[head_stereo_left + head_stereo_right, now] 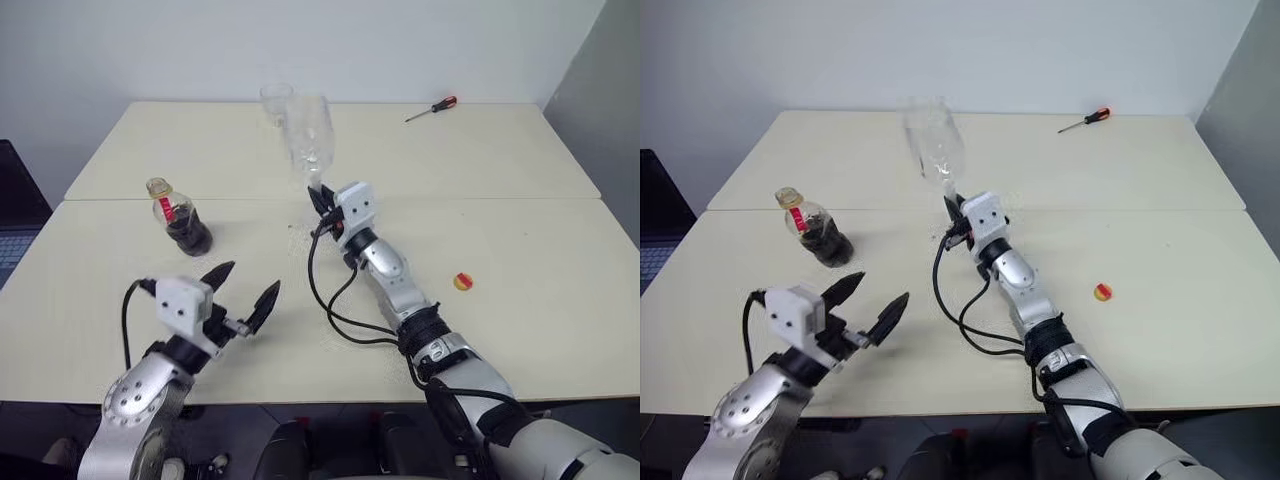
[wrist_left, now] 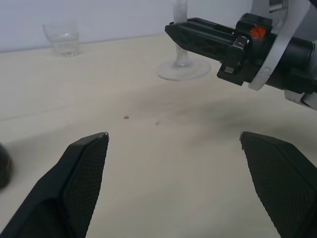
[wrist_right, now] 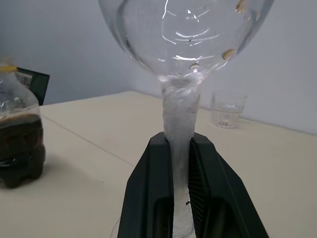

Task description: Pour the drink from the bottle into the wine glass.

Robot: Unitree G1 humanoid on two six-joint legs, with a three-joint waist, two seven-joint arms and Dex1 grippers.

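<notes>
Right gripper (image 3: 181, 148) is clamped on the wine glass (image 1: 309, 140) stem at table (image 1: 520, 250) centre; left gripper (image 1: 245, 290) hangs spread wide, empty. Bottle (image 1: 180, 218) stands left of glass, uncapped. Tumbler (image 1: 275, 102) lies behind, screwdriver (image 1: 432, 108) far right, cap (image 1: 462, 282) beside right arm.

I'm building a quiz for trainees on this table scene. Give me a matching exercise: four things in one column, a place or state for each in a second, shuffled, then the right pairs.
Things:
1. wine glass
2. bottle
3. screwdriver
4. left gripper

Places or states:
A. far right part of the table
B. open, holding nothing
C. stem clamped by the right gripper
D. standing uncapped, dark drink inside

Pairs: 1-C, 2-D, 3-A, 4-B
</notes>
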